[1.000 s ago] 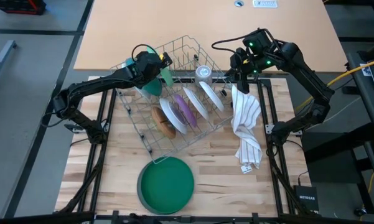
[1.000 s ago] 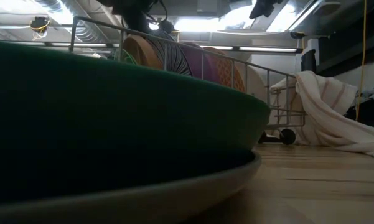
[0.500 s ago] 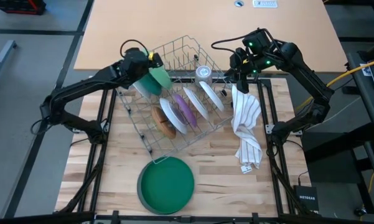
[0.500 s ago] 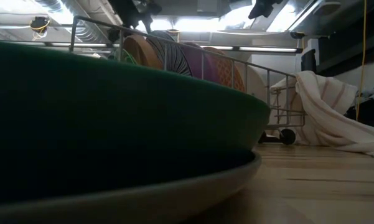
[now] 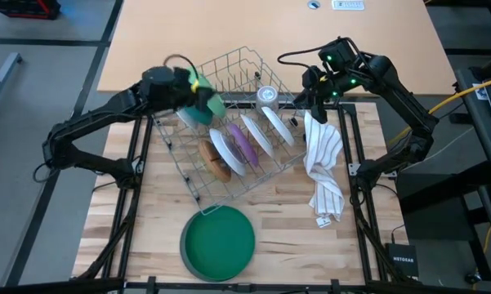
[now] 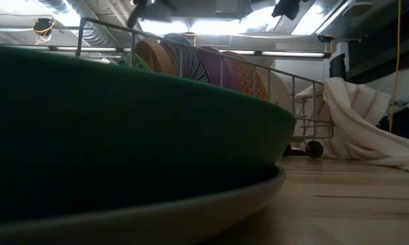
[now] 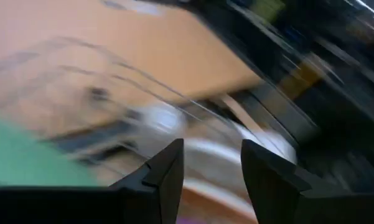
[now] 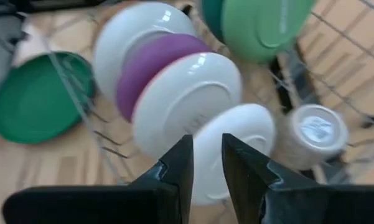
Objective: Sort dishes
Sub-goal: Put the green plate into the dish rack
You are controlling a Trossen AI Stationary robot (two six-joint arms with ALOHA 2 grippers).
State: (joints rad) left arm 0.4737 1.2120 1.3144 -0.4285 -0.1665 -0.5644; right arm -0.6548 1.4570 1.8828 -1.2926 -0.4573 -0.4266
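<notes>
A grey wire rack (image 5: 253,61) holds dishes on edge: a green plate (image 5: 213,104) and a teal one (image 5: 193,116) at its far left end, then a brown (image 5: 216,161), a white (image 5: 227,149), a purple (image 5: 244,143) and two more white ones (image 5: 278,124). A large green plate (image 5: 218,242) lies near the table's front edge, on a paler plate (image 6: 190,214). My left gripper (image 5: 194,86) is open and empty beside the green plate in the rack (image 7: 25,155). My right gripper (image 5: 314,90) hovers over the rack's far right end with its fingers slightly apart (image 8: 205,146), holding nothing.
A white striped cloth (image 5: 324,163) hangs off the rack's right side onto the table. A clear cup (image 5: 267,95) stands upside down at the rack's far end. Bare wooden tabletop (image 5: 159,204) lies left of the rack and around the front plate.
My left gripper has risen and turned at the rack's far left end. The green and teal plates stay in the rack. My right arm has kept still.
</notes>
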